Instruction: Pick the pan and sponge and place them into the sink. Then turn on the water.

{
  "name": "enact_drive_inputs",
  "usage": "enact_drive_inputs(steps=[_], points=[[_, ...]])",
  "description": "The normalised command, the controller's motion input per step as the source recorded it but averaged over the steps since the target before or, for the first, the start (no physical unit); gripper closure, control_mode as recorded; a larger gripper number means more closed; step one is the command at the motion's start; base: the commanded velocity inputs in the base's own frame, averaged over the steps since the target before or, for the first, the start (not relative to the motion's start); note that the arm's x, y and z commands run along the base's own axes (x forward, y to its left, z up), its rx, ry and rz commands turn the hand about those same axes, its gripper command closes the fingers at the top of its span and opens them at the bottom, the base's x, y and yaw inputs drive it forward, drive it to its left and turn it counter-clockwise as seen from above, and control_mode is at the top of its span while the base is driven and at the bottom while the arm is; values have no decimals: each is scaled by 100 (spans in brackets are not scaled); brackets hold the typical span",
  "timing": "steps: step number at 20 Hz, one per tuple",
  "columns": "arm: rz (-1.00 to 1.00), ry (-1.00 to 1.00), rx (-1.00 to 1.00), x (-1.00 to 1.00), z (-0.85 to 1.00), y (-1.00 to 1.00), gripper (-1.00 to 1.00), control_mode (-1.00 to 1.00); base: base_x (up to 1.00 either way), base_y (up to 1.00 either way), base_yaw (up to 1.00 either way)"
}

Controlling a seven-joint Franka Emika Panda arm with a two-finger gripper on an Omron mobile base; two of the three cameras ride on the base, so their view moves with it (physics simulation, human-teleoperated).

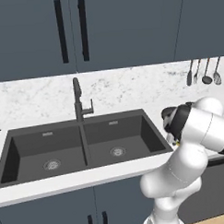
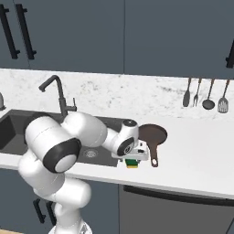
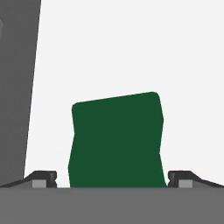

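A white robot arm is reaching down over the sponge [image 3: 116, 140] on the pale counter [image 2: 196, 155] of a simulated kitchen, its pincer [image 3: 112, 180] standing wide with nothing held, one dark fingertip showing on each side of the green block. In the hand view the sponge is lying straight ahead of the pincer and squarely between the two tips, with bare counter visible between block and tip on both sides; its sides are running nearly along the line of approach, with only a slight skew, so the tips appear set to close across its width. In the right base view the sponge [image 2: 132, 162] is sitting on the counter just beside the sink's [image 2: 98, 161] right rim, near the counter's front edge, directly under the hand. The pan [image 2: 152, 134] is resting on the counter just beyond the sponge, away from the sink, its handle pointing toward the counter's front edge. The sink [image 1: 83, 145] is holding neither item, and no stream is falling from the tall tap [image 1: 79, 100] behind its divider. By the look of things, the sponge is the first item being picked, and a short descent followed by a close seems to be what the grasp needs.
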Motion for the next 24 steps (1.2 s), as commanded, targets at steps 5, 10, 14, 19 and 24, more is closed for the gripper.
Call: enact_drive_inputs(steps=[5, 10, 14, 19, 24], points=[[0, 0, -4, 0, -48, 10, -100, -100, 0, 0, 0], [2, 0, -8, 0, -77, 0, 100, -100, 0, 0, 0], [4, -3, 0, -2, -21, -2, 100, -100, 0, 0, 0], [2, -17, 0, -2, -5, -5, 100, -100, 0, 0, 0], [0, -21, 0, 2, 52, 3, 100, -100, 0, 0, 0]])
